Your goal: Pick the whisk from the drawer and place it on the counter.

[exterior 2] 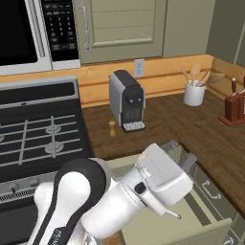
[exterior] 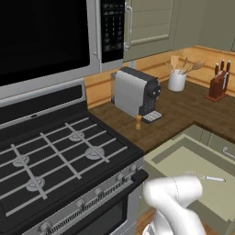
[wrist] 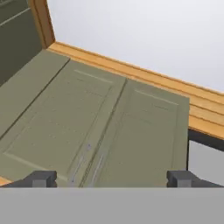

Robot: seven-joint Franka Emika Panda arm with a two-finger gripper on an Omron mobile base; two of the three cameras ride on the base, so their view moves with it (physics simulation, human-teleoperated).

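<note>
Spread wide, my fingers (wrist: pixel 43 178) hold nothing, pointing at cabinet doors (wrist: pixel 109 127). Whisk (exterior: pixel 209 177) lies flat in the open drawer (exterior: pixel 183 158), at three o'clock of my arm, awaiting pickup.

The light is soft and even, with no one source to pick out, and shadows stay faint under the coffee machine (exterior: pixel 136 94). No sheen lies on the microwave (exterior: pixel 46 36) glass. Everything looks slightly soft and pixelated, with no edge distortion.
</note>
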